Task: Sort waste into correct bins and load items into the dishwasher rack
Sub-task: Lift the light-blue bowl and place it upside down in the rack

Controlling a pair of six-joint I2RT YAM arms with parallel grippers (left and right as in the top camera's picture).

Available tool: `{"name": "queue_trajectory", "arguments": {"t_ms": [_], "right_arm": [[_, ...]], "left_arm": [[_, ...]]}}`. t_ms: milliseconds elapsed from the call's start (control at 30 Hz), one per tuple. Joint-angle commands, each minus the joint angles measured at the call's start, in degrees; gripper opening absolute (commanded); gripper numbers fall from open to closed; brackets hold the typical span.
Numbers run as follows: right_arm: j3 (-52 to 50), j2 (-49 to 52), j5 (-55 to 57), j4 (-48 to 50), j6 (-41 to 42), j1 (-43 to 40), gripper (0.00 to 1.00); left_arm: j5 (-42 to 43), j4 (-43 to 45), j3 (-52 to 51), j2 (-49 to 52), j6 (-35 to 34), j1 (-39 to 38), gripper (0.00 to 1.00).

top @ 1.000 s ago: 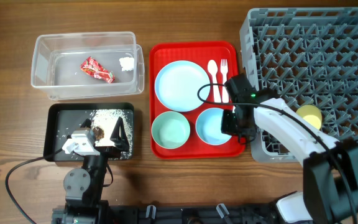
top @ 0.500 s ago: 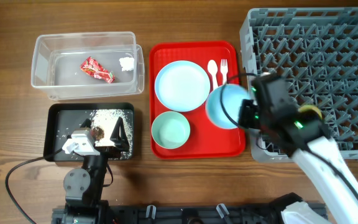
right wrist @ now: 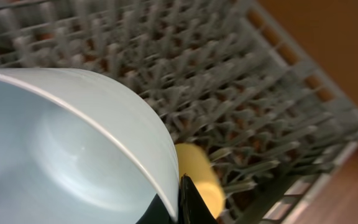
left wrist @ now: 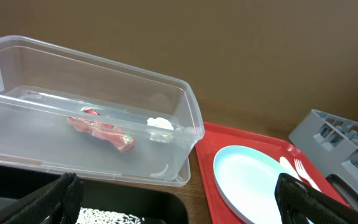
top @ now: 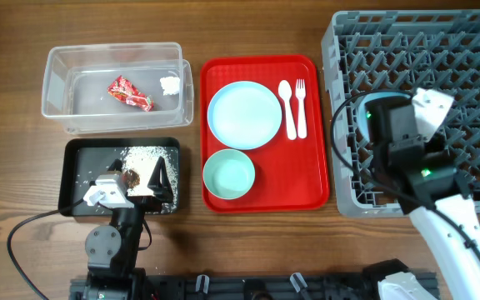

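Dish [right wrist: 61, 155], pale blue, glossy, tilted, clamped in right hand [right wrist: 180, 208] over grey rack [right wrist: 260, 93], left hand [left wrist: 178, 186] spread apart.

Right arm [top: 457, 240], lower right: white shell links, black wrist housing [top: 407, 158] (two green indicator lights), looping black cable [top: 334, 133]. Left arm [top: 111, 244], lower left: dark grey motor body, white bracket [top: 100, 193], trailing cable [top: 9, 243].

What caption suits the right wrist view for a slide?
Right gripper pinching the rim of a small light blue dish over the grey plastic dishwasher rack, yellow cup inside.
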Motion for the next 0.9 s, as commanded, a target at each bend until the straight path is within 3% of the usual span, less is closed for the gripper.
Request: {"name": "queue_trajectory", "arguments": {"t_ms": [0, 233, 433, 567, 700, 867], "right_arm": [[8.1, 2.6, 5.3, 0.8, -2.3, -4.9, 0.04], [16.7, 11.4, 12.3, 8.2, -16.9, -10.0, 0.04], [16.7, 23.8, 22.2, 11.0, -17.6, -10.3, 0.04], [16.7, 31.9, 30.4, 15.7, -22.6, -10.3, 0.04], [16.7, 38.5, 40.8, 30.5, -37.5, -10.4, 0.04], [16.7, 42.6, 42.3, 51.3, -56.6, -10.7, 0.04]], "left_arm": [[0.5, -0.4, 0.0, -0.4, 0.8, 0.5, 1.00], [0.5, -0.3, 0.0, -0.4, 0.8, 0.5, 1.00], [0.5, -0.4, 0.0, -0.4, 0.8, 0.5, 1.00], [0.5, -0.3, 0.0, -0.4, 0.8, 0.5, 1.00], [0.5, -0.4, 0.0, -0.4, 0.8, 0.5, 1.00], [0.5, -0.4, 0.0, -0.4, 0.8, 0.5, 1.00]]}}
